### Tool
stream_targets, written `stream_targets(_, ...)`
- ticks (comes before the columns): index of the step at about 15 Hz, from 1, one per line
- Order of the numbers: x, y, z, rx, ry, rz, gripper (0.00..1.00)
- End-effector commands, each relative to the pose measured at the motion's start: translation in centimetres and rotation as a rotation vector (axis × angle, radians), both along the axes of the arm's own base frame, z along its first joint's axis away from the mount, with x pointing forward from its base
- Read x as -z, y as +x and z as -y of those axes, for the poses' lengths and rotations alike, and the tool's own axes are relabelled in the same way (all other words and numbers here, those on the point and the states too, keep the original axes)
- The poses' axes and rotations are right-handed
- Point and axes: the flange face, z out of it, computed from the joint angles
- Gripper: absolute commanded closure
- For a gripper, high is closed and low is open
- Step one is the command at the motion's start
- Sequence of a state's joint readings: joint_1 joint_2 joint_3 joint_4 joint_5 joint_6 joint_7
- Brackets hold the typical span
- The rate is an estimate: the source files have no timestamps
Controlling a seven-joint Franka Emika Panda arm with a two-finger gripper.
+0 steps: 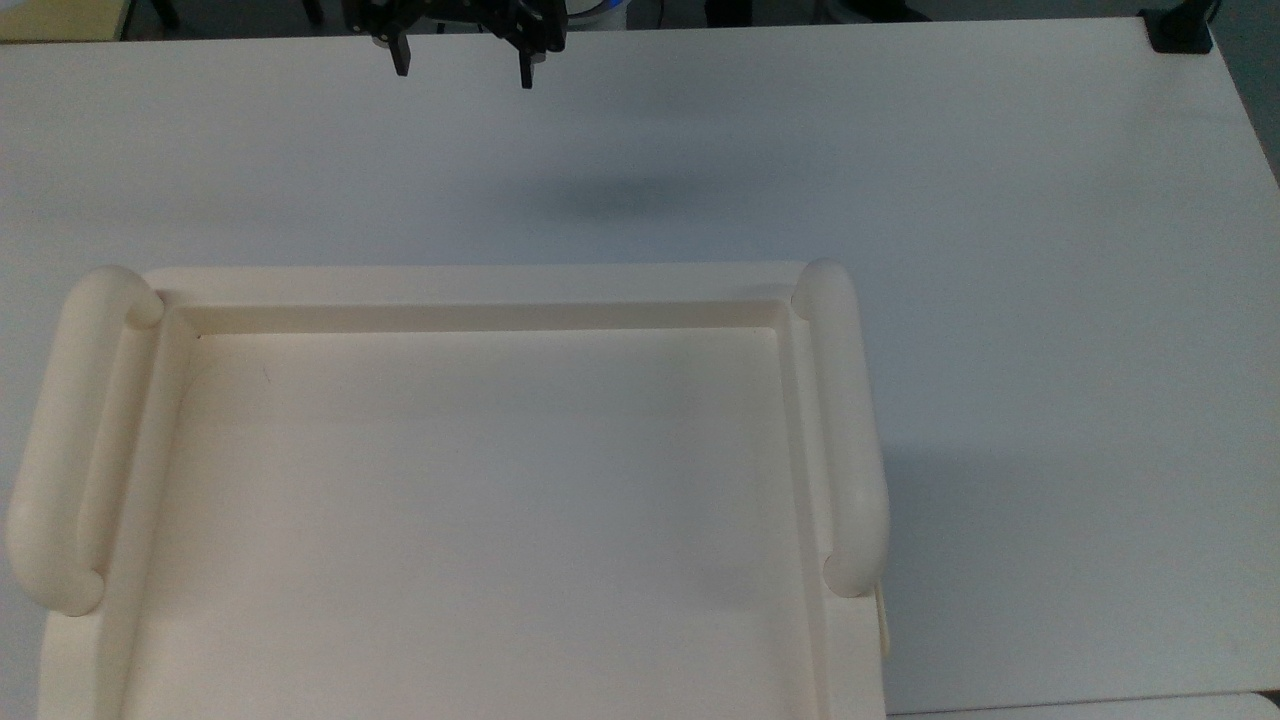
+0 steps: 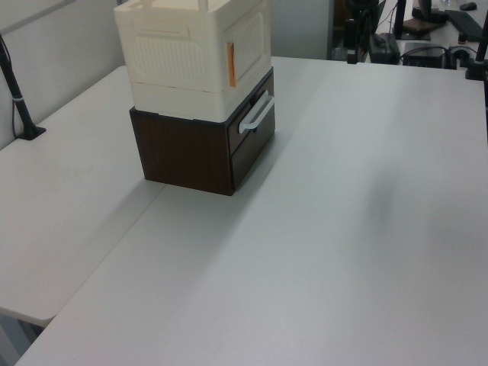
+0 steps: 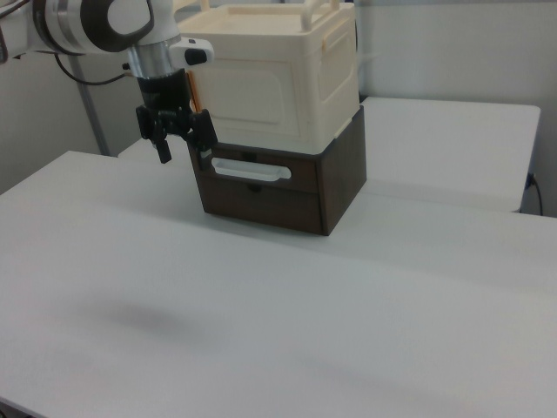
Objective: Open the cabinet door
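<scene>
Cabinet [image 3: 278, 74] stacked on a drawer unit [image 3: 287, 187], which stands on the table [image 3: 287, 322] toward its far edge in the right view. Gripper [image 3: 184, 150] hangs above the table, before the cabinet door [image 3: 246, 83], toward the right view's left.
</scene>
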State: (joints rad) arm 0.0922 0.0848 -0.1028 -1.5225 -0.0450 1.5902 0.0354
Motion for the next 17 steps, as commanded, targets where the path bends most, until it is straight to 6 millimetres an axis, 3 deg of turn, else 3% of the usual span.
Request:
stream_targets(1,0.2,-0.3,-0.1,0.004,-0.011,0.019,0.00)
stream_targets(4,0.2,-0.2,-0.8,-0.007,-0.011,0.022,0.00)
stream_targets(6,-0.3,0.6,-1.1,-0.012,-0.003,0.074,0.00)
stream_targets(7,0.4,1.3,-1.4,-0.018,-0.005,0.074,0.00)
stream_targets(13,-0.7,5.6,-6.9,-0.092,-0.009,0.198,0.00)
stream_targets(17,-2.2,6.8,-8.1,-0.098,-0.004,0.344,0.00)
